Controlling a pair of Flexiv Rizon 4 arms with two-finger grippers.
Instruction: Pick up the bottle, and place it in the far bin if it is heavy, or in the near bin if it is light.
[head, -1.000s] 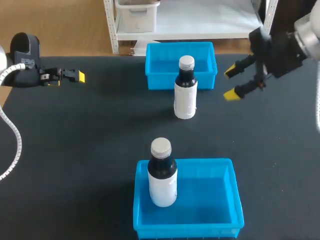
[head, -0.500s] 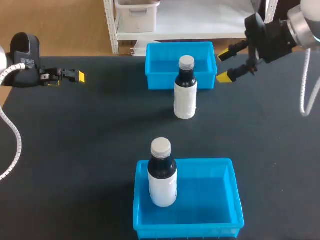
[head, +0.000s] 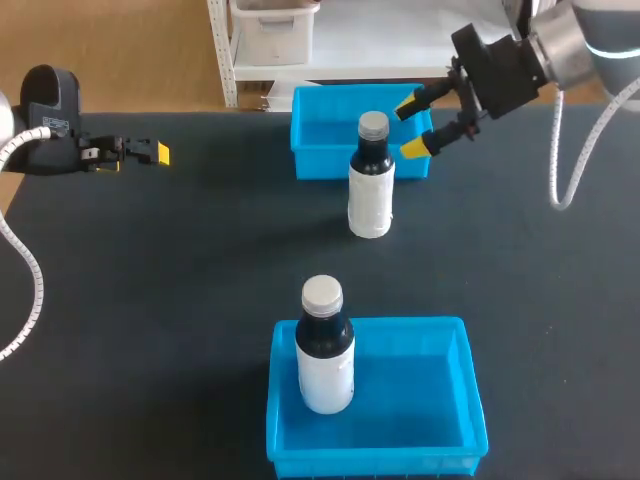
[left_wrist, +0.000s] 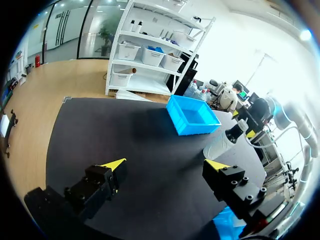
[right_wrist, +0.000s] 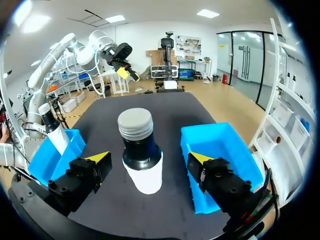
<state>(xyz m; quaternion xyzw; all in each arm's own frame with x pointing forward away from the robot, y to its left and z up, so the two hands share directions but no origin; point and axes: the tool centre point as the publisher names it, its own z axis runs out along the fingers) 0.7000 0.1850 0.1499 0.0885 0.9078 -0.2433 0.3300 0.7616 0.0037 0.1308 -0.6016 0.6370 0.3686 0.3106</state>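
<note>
My right gripper (head: 412, 126) wide open; dark plastic bottle with white label and grey cap (head: 371, 180) just ahead, not touching. My left gripper (left_wrist: 165, 163) wide open, holds nothing.

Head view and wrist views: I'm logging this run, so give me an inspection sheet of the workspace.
surface: dark table.
job's things: bottle upright on the table before the far bin; second bottle upright inside the near bin.
clutter: nothing seen.
grippers: right gripper open, bottle just ahead of its fingers, untouched; left gripper open, holding nothing.
cables: left arm hose and right arm hose, both white.
surroundings: nothing seen over the table.
</note>
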